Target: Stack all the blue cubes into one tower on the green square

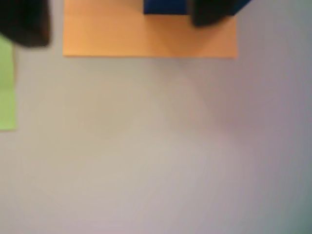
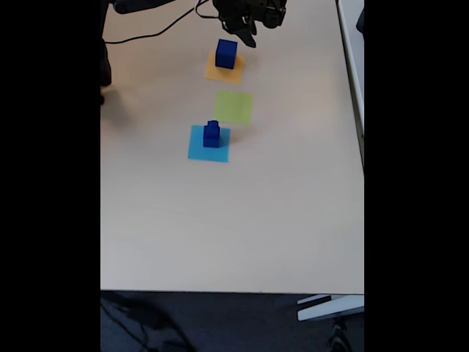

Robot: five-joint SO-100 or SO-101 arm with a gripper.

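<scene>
Hovering just past the big blue cube (image 2: 226, 53), the hand (image 2: 248, 34) is partly open and holds nothing. That cube sits on the orange square (image 2: 217, 73). A small stack of blue cubes (image 2: 212, 133) waits on the light blue square (image 2: 196, 151). The green square (image 2: 234, 107) is bare, so the tower is not begun. I think the hand must drop lower, close on the big cube, then carry it to green.

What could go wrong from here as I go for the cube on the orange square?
1. The gripper hangs just beyond the big blue cube on the orange square; a skewed descent could shove it off instead of straddling it.
2. The small stack of blue cubes on the light blue square looks narrow and could topple if brushed.
3. The green square lies bare between both; a carried cube swinging low might clip that stack.
</scene>
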